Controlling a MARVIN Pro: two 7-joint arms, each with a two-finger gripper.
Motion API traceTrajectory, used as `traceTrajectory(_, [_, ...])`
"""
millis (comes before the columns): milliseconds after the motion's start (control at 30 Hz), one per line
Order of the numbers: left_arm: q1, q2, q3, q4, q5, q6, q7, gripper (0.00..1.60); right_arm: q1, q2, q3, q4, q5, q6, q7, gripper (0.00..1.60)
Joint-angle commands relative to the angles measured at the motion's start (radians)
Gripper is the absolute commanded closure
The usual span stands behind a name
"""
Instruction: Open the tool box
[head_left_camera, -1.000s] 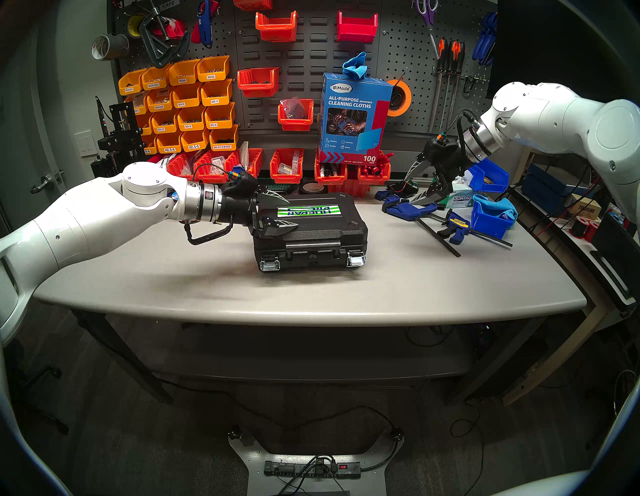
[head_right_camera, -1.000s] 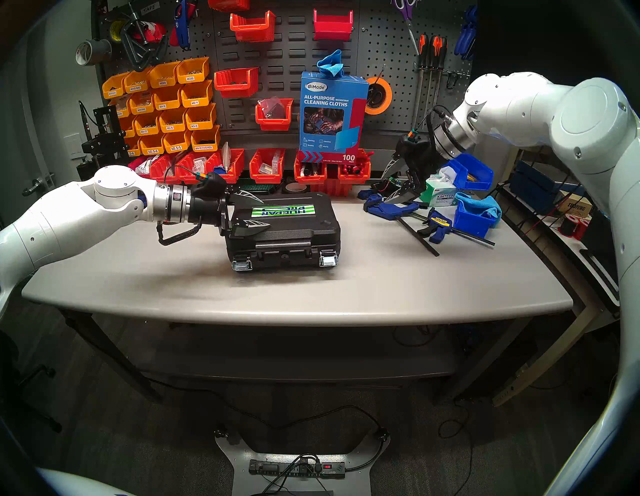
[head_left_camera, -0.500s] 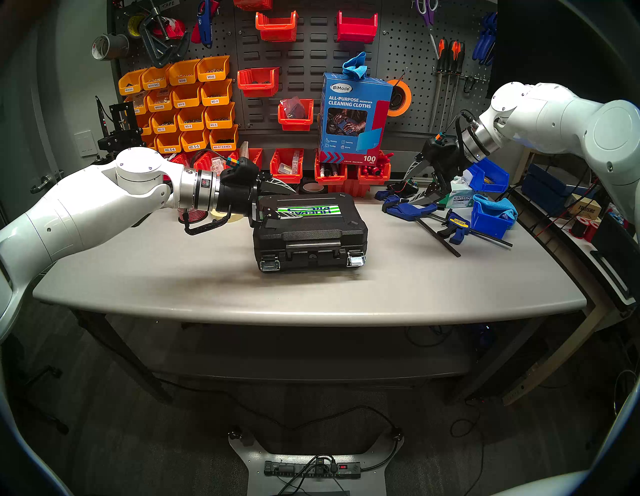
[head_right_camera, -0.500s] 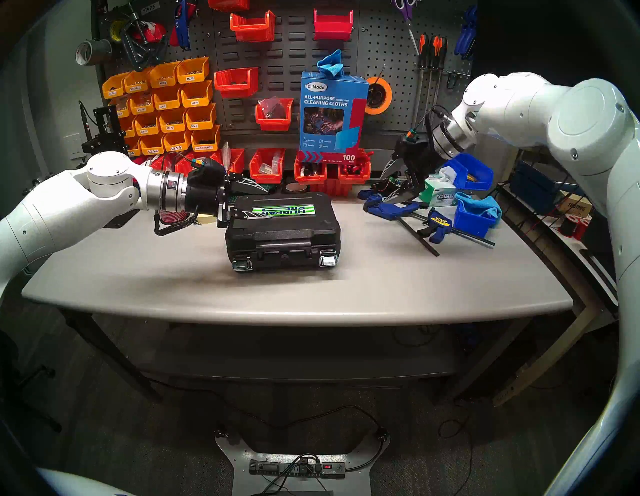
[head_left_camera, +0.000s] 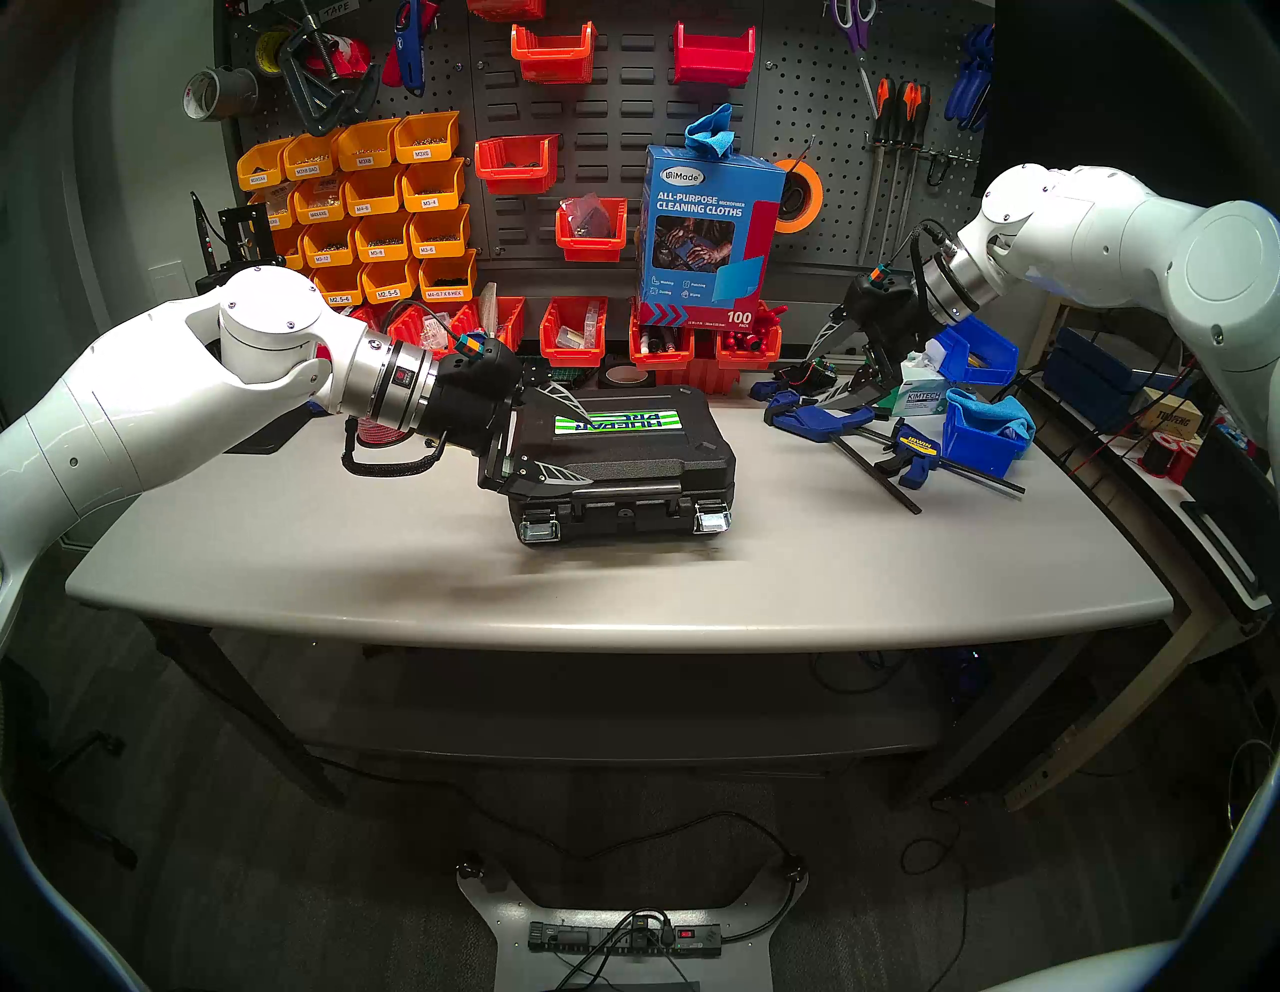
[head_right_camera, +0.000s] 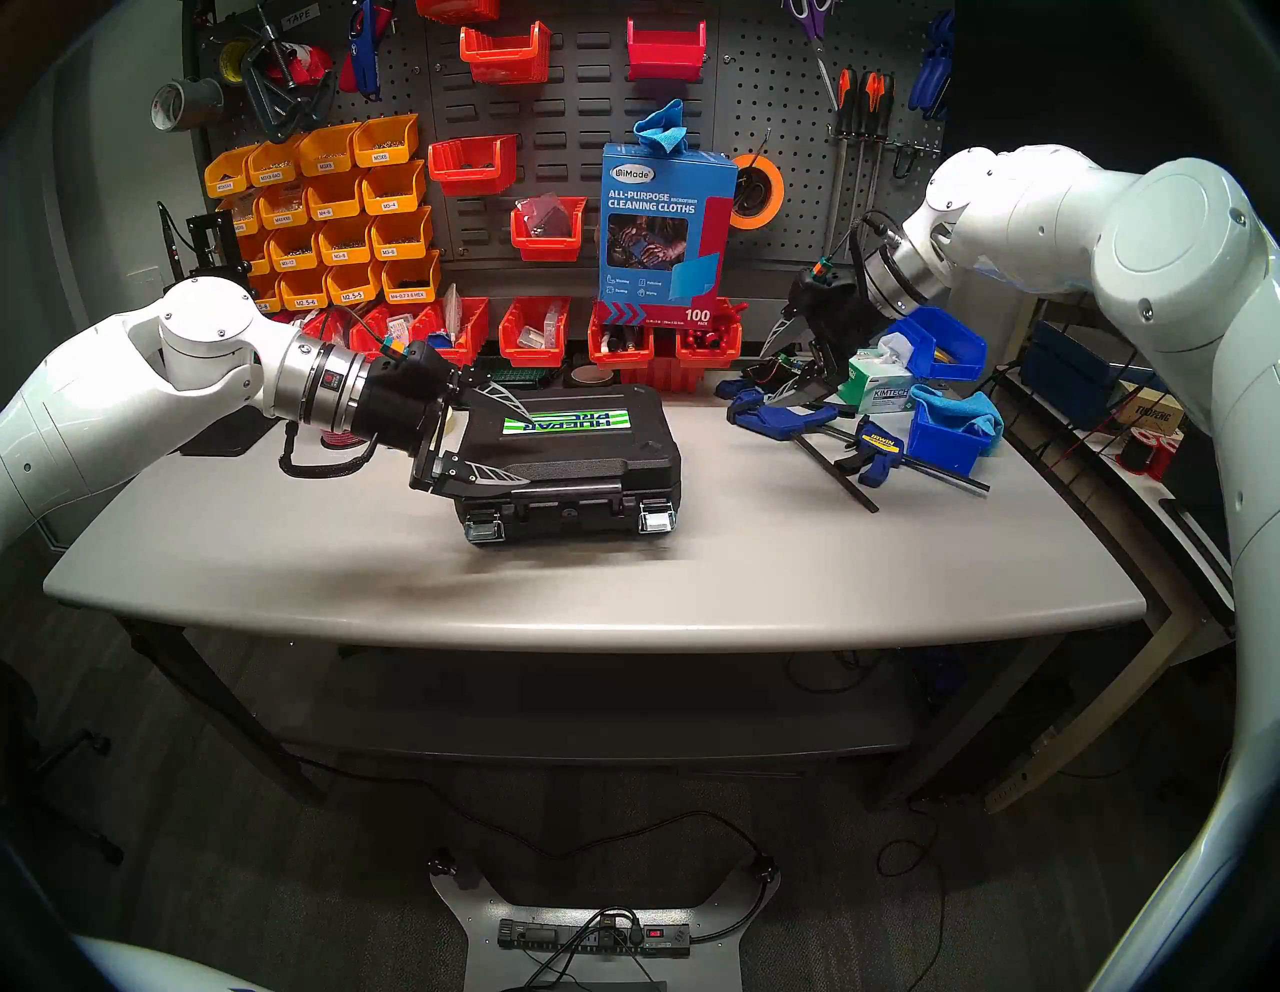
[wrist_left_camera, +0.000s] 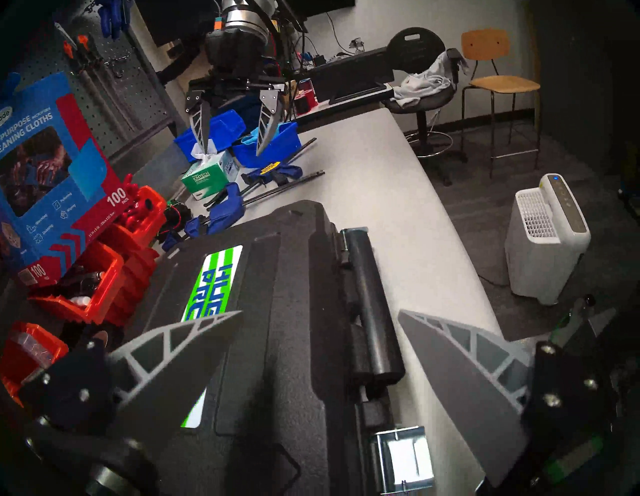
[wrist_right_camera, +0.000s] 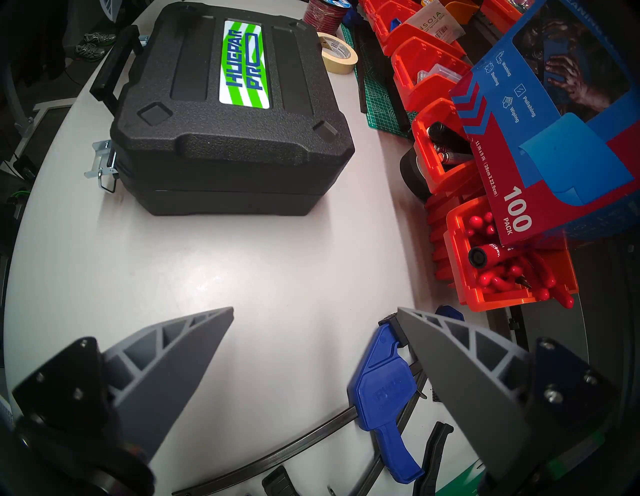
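Change since the earlier frames: the left gripper (head_left_camera: 564, 440) has rolled and its wrist has lifted, so that one finger now lies over the striped label and the other over the front left edge of the lid, jaws spread wide and holding nothing; the right gripper (head_left_camera: 841, 360) has kept its place over the clutter at the table's right end, jaws likewise apart and empty. Item: tool box (head_left_camera: 623, 461), black textured case, lying flat near the middle of the grey table (head_left_camera: 346, 554), handle and front facing the robot, lid down. Fittings: two silver latches (head_left_camera: 711, 518) on the front face, which appear flipped loose in the right wrist view, though this is hard to confirm. Reading: the left gripper seems to be lining up on the lid's left side for a lift; the lid itself is not yet raised. Containers: red bins (head_left_camera: 573, 339) along the back edge, holding small hardware, markers and red-handled pieces; orange bins (head_left_camera: 374, 201) on the pegboard, with fasteners; blue bins (head_left_camera: 983, 436) at the right, one with a blue cloth; a green tissue box (head_left_camera: 921, 400) beside them.
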Motion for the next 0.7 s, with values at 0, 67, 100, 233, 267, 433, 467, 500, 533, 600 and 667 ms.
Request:
traceTrajectory(0, [-0.037,0.014,-0.018,-0.036,0.008,0.013,-0.026,0.00,0.011,0.003,0.002,0.011,0.002,0.003,0.001,0.00])
traceTrajectory(67, [-0.040,0.014,-0.017,-0.047,0.017,0.023,-0.036,0.00,0.011,0.002,0.002,0.011,0.003,0.003,0.001,0.00])
traceTrajectory(100, [-0.041,0.013,-0.016,-0.052,0.020,0.030,-0.039,0.00,0.011,0.002,0.002,0.012,0.003,0.003,0.001,0.00])
traceTrajectory(233, [-0.041,-0.001,-0.008,-0.073,0.043,0.063,-0.040,0.00,0.010,0.002,0.002,0.013,0.003,0.003,0.002,0.00])
traceTrajectory(267, [-0.040,-0.005,-0.007,-0.075,0.046,0.069,-0.040,0.00,0.010,0.002,0.002,0.013,0.004,0.003,0.002,0.00])
traceTrajectory(433, [-0.037,-0.028,-0.001,-0.081,0.067,0.102,-0.035,0.00,0.009,0.002,0.002,0.014,0.004,0.003,0.003,0.00])
traceTrajectory(467, [-0.036,-0.032,0.001,-0.082,0.072,0.106,-0.030,0.00,0.009,0.002,0.002,0.014,0.004,0.002,0.003,0.00])
traceTrajectory(500, [-0.033,-0.038,0.002,-0.083,0.077,0.115,-0.022,0.00,0.009,0.002,0.002,0.014,0.004,0.002,0.003,0.00])
traceTrajectory(533, [-0.030,-0.043,0.003,-0.081,0.080,0.117,-0.017,0.00,0.009,0.002,0.002,0.015,0.004,0.002,0.003,0.00])
traceTrajectory(600, [-0.027,-0.050,0.007,-0.087,0.097,0.131,0.005,0.00,0.009,0.002,0.002,0.015,0.005,0.002,0.004,0.00])
traceTrajectory(667, [-0.023,-0.055,0.011,-0.093,0.112,0.138,0.025,0.00,0.009,0.002,0.002,0.015,0.005,0.002,0.004,0.00])
